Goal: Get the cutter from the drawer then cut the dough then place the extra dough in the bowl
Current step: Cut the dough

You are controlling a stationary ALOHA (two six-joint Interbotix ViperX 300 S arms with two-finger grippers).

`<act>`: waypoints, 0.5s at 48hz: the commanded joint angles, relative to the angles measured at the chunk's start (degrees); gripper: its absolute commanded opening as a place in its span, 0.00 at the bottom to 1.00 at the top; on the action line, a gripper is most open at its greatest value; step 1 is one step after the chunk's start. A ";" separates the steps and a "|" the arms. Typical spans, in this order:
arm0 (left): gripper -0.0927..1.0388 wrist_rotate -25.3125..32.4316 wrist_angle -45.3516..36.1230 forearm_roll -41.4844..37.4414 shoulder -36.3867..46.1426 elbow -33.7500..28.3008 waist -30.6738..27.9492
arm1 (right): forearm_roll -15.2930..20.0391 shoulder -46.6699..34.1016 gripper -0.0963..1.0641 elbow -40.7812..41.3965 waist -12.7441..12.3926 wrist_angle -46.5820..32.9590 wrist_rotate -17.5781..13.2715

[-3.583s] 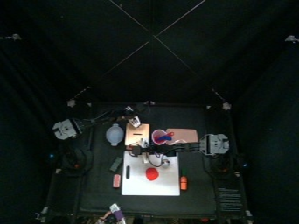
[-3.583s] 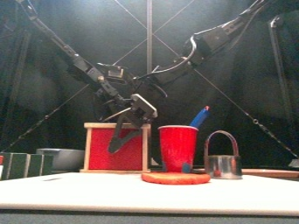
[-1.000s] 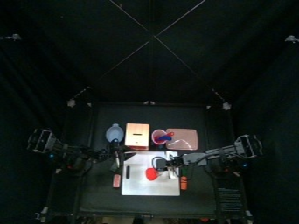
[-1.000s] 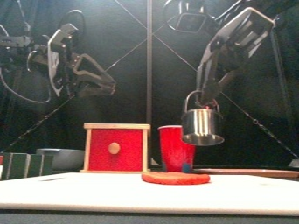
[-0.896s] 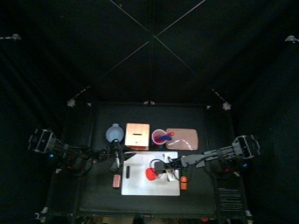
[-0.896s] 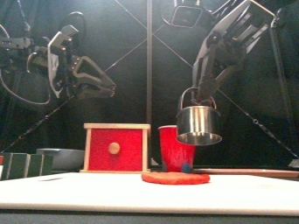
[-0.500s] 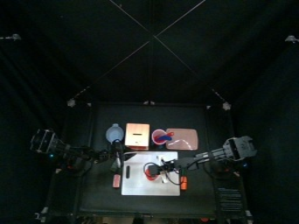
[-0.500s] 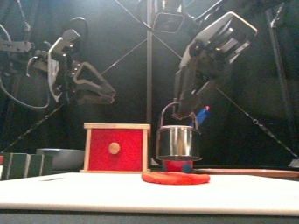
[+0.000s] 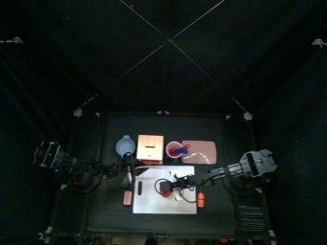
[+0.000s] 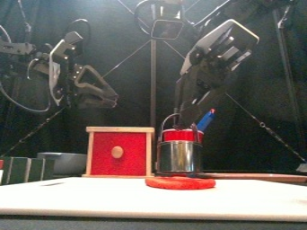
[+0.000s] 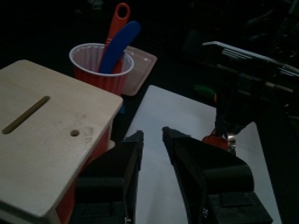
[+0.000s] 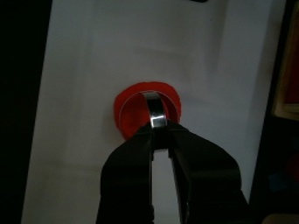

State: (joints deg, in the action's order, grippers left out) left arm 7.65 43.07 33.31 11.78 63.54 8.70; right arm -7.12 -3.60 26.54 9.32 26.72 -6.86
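Black table in a black-curtained booth, both arms over it. A flat white cutting board is at 6 o'clock on the table. A flat red dough disc lies on the board, a little toward 9 o'clock from the board's middle. A round metal cutter with a wire handle is held upright just above the dough, not touching it, inside the disc's edge. The right hand comes in from 3 o'clock, jaws clamped on the cutter's wire handle from above. The left hand hangs high by the board's 9 o'clock edge, jaws a narrow gap apart with nothing between them.

A pale wooden box sits at the board's 12 o'clock, its red drawer front facing 6 o'clock. A blue-grey bowl is just beside the box at its 9 o'clock; can't tell what's in it. A flat pink tray is at the box's 3 o'clock. A red cup stands just beside the tray at its 9 o'clock, holding a blue toy knife and a red toy knife. Dark green sushi blocks are near the bowl, far toward 9 o'clock.
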 commanded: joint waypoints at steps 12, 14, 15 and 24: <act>0.70 -0.09 0.18 0.09 0.00 -0.09 0.09 | -10.28 1.23 0.43 -1.14 0.18 1.67 -16.44; 0.70 -0.09 0.18 0.09 0.00 -0.09 0.09 | -11.43 1.23 0.43 -1.23 0.18 1.67 -17.84; 0.70 -0.09 0.18 0.09 0.00 -0.09 0.09 | -11.87 1.23 0.43 -1.23 0.18 1.67 -18.37; 0.70 -0.09 0.18 0.53 -0.44 -0.09 0.09 | -11.95 1.23 0.43 -1.23 1.41 2.20 -19.86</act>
State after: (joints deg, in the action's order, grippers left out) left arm 7.56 42.98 33.49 11.51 63.98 8.70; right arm -19.25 -3.60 26.54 10.20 28.74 -26.54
